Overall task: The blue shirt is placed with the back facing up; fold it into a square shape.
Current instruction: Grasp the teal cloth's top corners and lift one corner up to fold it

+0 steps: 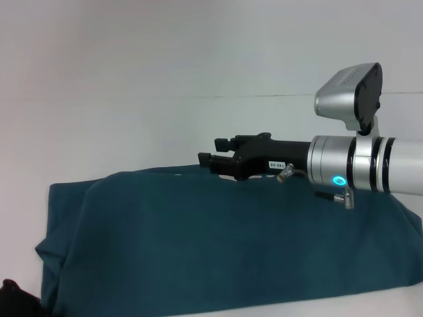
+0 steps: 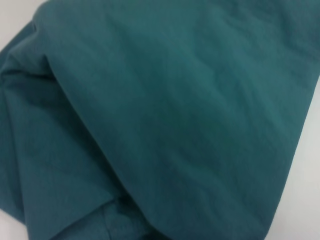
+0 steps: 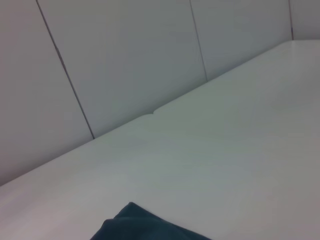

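White and plain, the desk [image 1: 132,132] fills the upper half of the head view and meets a pale panelled wall [image 3: 125,60] in the right wrist view. The right end effector [image 1: 213,156] is seen at the centre of the head view, black and pointing toward the left of the frame, with its two fingers held slightly apart and nothing between them. It is held just above the far edge of the large dark teal-blue T-shirt of soft wrinkly fabric [image 1: 218,244]; whether it touches the cloth cannot be told. Behind it, the silver wrist with a lit cyan ring [image 1: 338,179] and a grey camera housing [image 1: 350,96] extends to the right edge. The shirt is spread across the lower half of the head view, plain side up. A dark shape at the lower left corner is taken to be the left end effector [image 1: 16,297]; its state cannot be told. Folded layers of the shirt fill the left wrist view.
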Controlling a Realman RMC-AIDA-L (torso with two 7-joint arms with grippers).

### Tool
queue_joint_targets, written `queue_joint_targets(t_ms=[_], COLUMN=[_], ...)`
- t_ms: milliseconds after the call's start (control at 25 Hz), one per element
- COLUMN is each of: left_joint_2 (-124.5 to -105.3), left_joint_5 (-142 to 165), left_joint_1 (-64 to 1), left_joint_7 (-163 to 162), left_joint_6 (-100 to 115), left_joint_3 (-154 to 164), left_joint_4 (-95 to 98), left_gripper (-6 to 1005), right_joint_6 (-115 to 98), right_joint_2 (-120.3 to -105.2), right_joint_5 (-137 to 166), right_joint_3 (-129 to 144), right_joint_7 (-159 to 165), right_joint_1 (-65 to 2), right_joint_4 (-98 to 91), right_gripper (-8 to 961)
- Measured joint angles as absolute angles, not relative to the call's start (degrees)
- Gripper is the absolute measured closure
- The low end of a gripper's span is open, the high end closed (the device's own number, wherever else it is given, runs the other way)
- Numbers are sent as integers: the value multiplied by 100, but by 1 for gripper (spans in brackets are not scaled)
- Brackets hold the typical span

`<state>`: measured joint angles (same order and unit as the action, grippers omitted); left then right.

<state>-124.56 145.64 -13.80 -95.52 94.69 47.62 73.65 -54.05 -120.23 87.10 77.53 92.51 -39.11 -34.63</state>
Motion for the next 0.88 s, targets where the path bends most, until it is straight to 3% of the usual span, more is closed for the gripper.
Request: queue_joint_targets(t_ms=[280, 480, 800, 880], left_joint_2=[-12432, -12419, -12419, -12419], left_joint_5=[14245, 14034, 13538, 13379], left_joint_1=[-1403, -1410, -1413, -1413], left_joint_7=[-9548, -9532, -9559, -9559], left_joint_6=[9566, 9768, 10106, 10195], left_joint_3=[4505, 4337, 4097, 4040], left_joint_4=[7465, 7666, 7952, 8011], left_gripper=[949, 950, 944, 939], right_joint_6=[-5415, -5390, -5354, -5352], right_joint_2=[-12006, -11994, -12025, -12037], right_joint_5=[8754, 8765, 9042, 9035], right_joint_3=[7775, 7779, 7977, 8129], right_joint_7=[9248, 9243, 9290, 9299], right_joint_1=[-3873, -3819, -3920, -3928], right_joint_4=[-3408, -3371, -3039, -3022], right_gripper=[404, 550, 950, 950])
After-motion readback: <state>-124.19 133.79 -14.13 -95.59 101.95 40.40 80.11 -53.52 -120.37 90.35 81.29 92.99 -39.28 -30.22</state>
